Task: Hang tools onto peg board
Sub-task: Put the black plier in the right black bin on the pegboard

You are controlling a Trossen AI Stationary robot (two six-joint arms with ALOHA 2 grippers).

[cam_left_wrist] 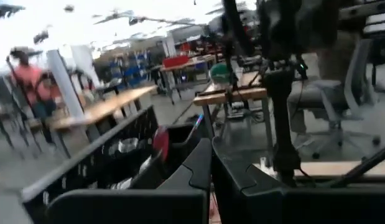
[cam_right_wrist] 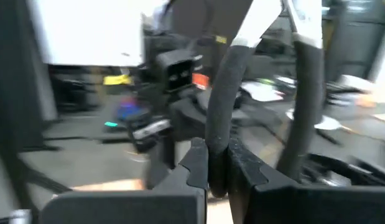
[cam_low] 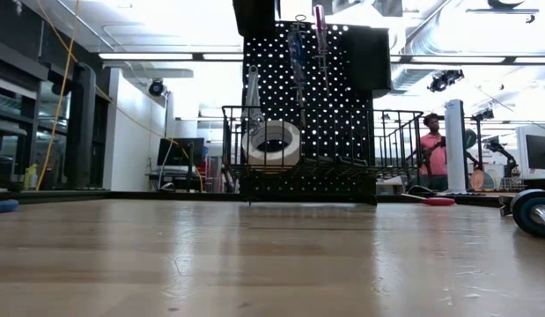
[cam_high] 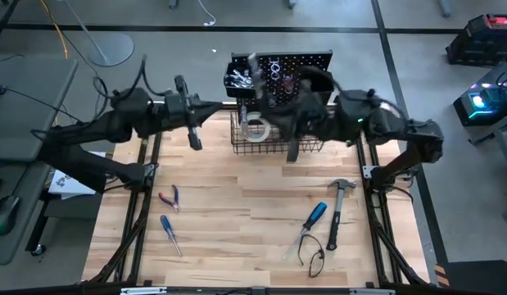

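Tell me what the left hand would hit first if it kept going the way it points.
Probably the upright black perforated peg board with its black bin: the shut left hand points toward them, though depth is unclear.

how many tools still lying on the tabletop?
4 visible: red-handled pliers and a blue-handled screwdriver on the left side, another blue-handled screwdriver and the claw hammer on the right. A dark looped item near the front edge is unclear; the arms may hide more.
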